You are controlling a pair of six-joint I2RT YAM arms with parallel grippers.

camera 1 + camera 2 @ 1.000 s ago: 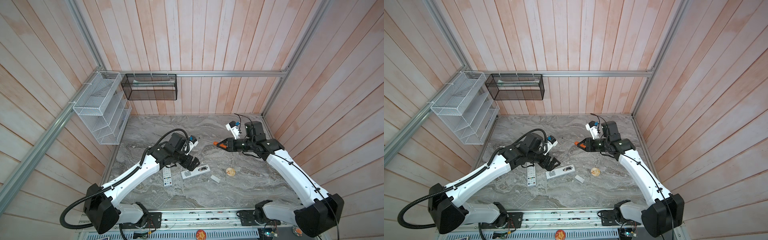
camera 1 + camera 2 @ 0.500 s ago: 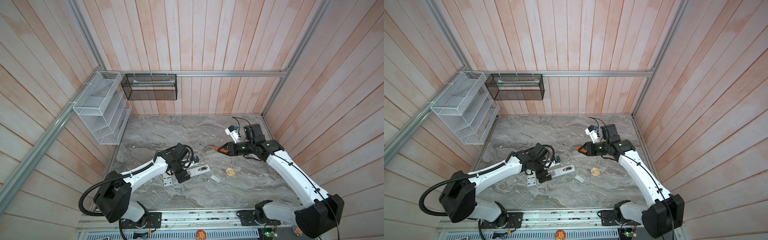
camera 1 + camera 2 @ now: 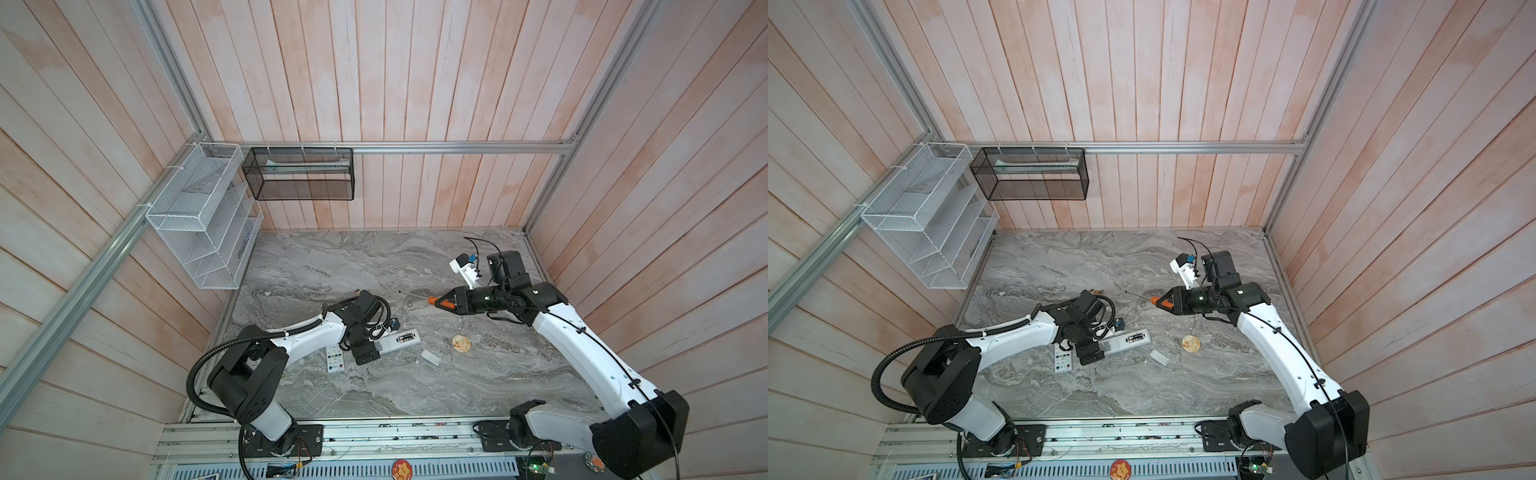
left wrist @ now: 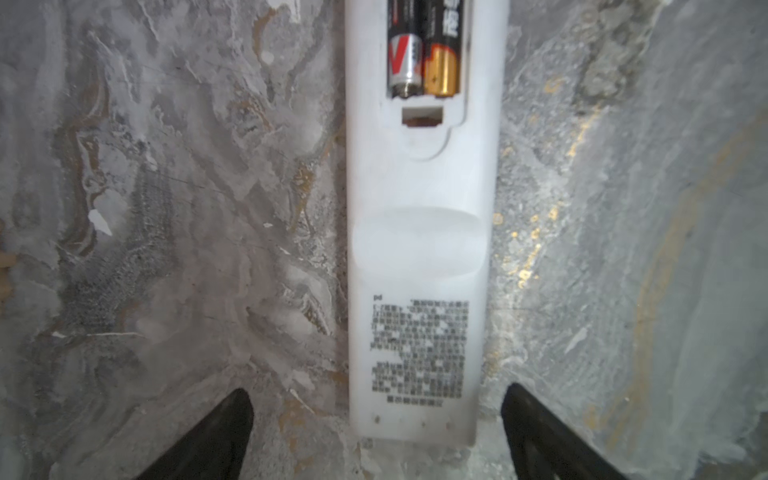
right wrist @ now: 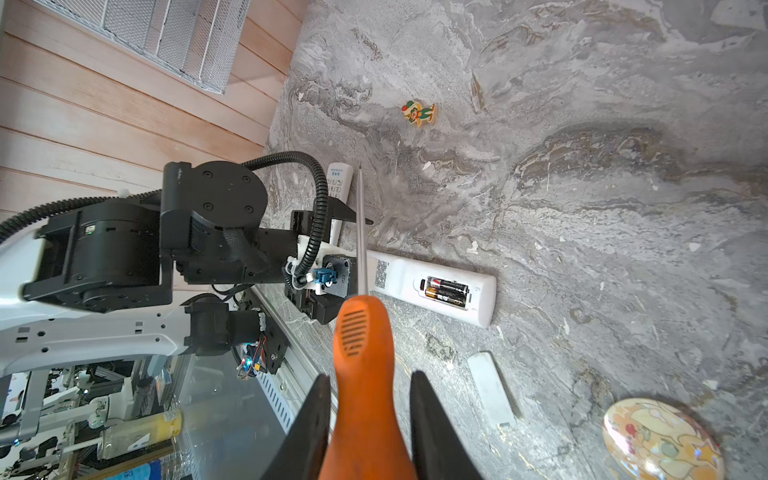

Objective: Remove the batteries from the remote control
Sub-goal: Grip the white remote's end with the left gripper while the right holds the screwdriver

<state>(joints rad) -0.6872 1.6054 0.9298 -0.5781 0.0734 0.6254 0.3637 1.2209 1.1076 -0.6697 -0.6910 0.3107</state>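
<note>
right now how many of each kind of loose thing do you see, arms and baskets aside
remotes: 2
batteries: 2
cover: 1
screwdriver: 1
badge: 1
sticker: 1
total: 8

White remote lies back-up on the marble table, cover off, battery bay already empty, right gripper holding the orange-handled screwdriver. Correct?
The bay is not empty: the left wrist view shows two slim black cylindrical batteries seated in the long white plastic remote control. The rest holds: the flat white battery cover is off, and the right gripper is shut on the orange-handled screwdriver.
</note>
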